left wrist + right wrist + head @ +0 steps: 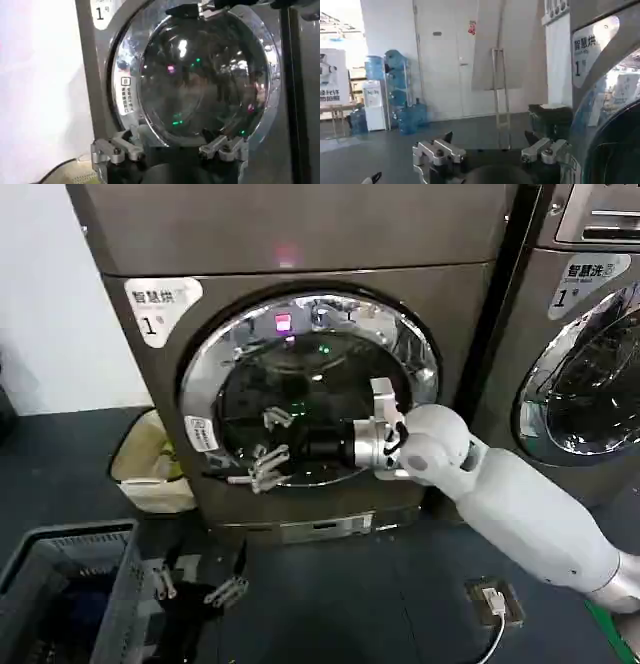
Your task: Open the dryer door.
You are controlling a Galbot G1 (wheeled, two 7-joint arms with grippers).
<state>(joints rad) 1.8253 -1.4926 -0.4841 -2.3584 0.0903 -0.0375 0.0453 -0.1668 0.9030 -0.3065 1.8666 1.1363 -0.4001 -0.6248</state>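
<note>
Door (300, 374) sat closed in dryer (300, 244) front. Right gripper (262, 467) reached across its glass toward the left rim, jaws wide, likely seeking the edge. Left gripper (195, 582) low, jaws wide.

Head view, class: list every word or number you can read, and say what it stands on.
"智慧烘" over "1": white corner label on the dryer.
"智慧洗" over "1": white label on the neighbouring machine.
Small sticker on the dryer door: too small to read.
</note>
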